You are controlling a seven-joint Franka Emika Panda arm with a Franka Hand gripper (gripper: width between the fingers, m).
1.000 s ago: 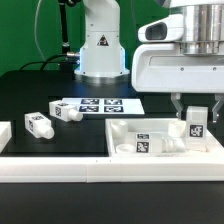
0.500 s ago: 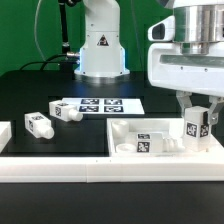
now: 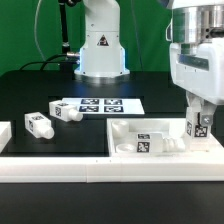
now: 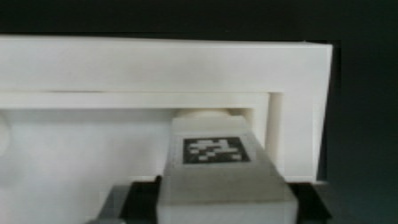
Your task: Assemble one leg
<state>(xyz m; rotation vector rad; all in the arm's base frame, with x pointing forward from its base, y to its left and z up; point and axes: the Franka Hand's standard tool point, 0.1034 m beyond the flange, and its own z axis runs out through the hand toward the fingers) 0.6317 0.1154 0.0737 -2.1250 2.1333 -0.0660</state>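
Now the gripper [image 3: 198,118] is clamped on the leg [image 3: 197,126], holding it upright at the panel's [image 3: 125,131] corner on the exterior view's right, tag facing the camera. Two more legs [image 3: 40,125] [image 3: 69,113] lie on the black desk [image 3: 40,95] near the marker board [image 3: 97,104]; another lies inside the panel.

A robotics lab: a green backdrop [image 3: 35,30], a black table [image 3: 40,95], a marker board [image 3: 97,104] with tags.
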